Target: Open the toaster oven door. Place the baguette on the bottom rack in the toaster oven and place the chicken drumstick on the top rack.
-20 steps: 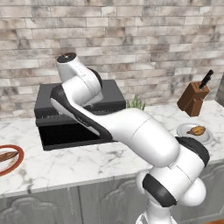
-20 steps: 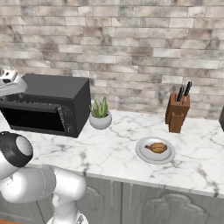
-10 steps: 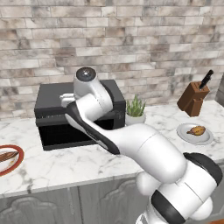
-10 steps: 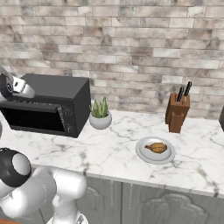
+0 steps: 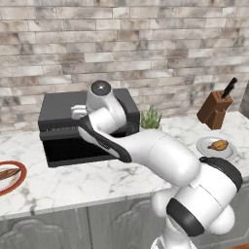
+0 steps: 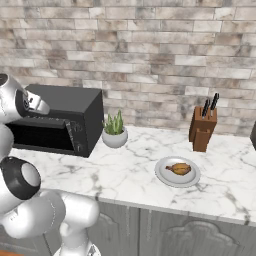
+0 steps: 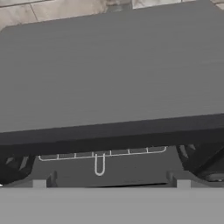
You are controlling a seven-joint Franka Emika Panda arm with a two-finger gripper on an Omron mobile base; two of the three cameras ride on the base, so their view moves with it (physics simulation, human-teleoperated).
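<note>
Marble counter (image 5: 97,180), brick wall behind. Gripper (image 5: 78,113) at toaster oven (image 5: 61,104) top front, frame centre-left; finger spread unclear. Chicken drumstick (image 6: 179,168) right.

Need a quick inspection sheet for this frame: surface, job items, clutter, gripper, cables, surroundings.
Surface: white marble counter over grey cabinets.
Job's things: matte black toaster oven at the back left, its dark-windowed front door looks open; long brown baguette on a red-rimmed plate at the left edge; golden-brown chicken drumstick on a grey plate to the right. Silver wire rack glimpsed in the hand view; which rack, cannot tell.
Clutter: small potted plant; wooden knife block.
Gripper: above the oven's front top edge, state unclear.
Cables: nothing seen.
Surroundings: stone brick wall.
</note>
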